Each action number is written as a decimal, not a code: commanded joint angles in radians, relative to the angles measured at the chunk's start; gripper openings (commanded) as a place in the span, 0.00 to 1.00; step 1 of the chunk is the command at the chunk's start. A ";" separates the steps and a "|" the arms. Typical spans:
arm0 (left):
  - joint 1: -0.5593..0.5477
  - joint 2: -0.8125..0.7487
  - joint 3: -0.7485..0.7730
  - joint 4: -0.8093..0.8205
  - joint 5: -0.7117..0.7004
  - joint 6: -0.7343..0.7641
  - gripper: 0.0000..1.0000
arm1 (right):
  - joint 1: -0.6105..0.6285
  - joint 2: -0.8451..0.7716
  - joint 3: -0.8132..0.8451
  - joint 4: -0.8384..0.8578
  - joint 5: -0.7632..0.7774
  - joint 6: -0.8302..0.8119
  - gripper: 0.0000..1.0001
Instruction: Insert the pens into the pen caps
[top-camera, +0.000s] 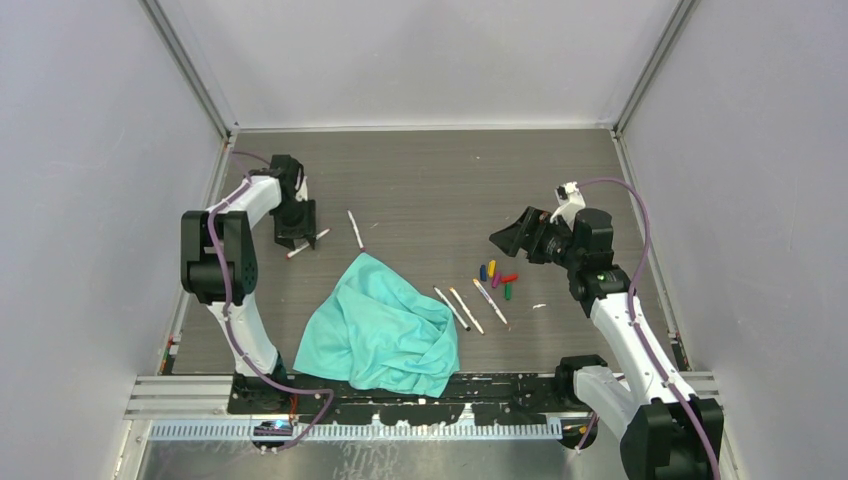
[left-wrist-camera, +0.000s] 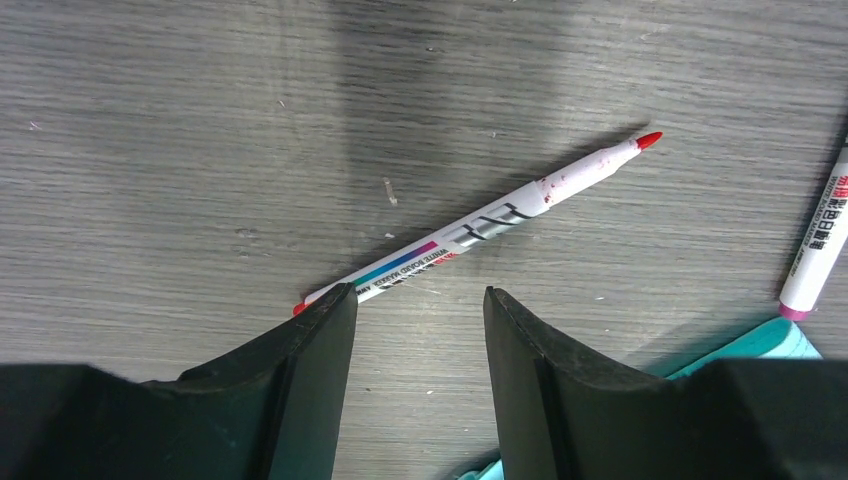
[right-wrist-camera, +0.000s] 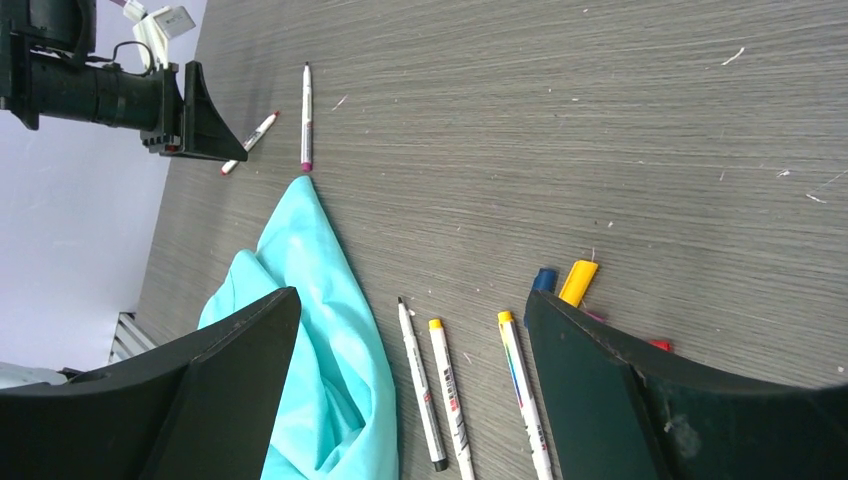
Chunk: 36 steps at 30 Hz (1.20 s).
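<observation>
Red-tipped pen (left-wrist-camera: 480, 225) is lying flat on the counter (top-camera: 430, 170) at the far left, uncapped, tip pointing away from your left claw (left-wrist-camera: 420, 300). That claw is sitting low over the pen's tail end with jaws partly apart and gripping nothing; one fingertip is covering the tail and the barrel is running out past it. Purple-ended pen (top-camera: 355, 229) is lying just to the right of it, apart from the claw, its near end close to the top corner of the teal cloth (top-camera: 380, 325). Three more pens (top-camera: 466, 311) are lying side by side just right of the cloth, not touching it as far as you can tell. The caps (top-camera: 497, 277) are bunching in a small cluster just beyond those three. Your right claw (top-camera: 510, 238) is hanging above the counter beyond the caps, jaws spread wide, holding nothing.
</observation>
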 joint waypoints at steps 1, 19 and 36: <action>-0.002 0.010 0.023 -0.001 0.015 0.018 0.51 | 0.010 0.001 0.007 0.057 -0.020 0.007 0.89; -0.028 -0.013 0.003 0.046 0.016 0.040 0.51 | 0.023 0.012 0.006 0.049 -0.032 -0.004 0.90; -0.057 0.026 0.001 0.043 -0.023 0.060 0.45 | 0.041 0.005 -0.008 0.044 -0.032 0.002 0.90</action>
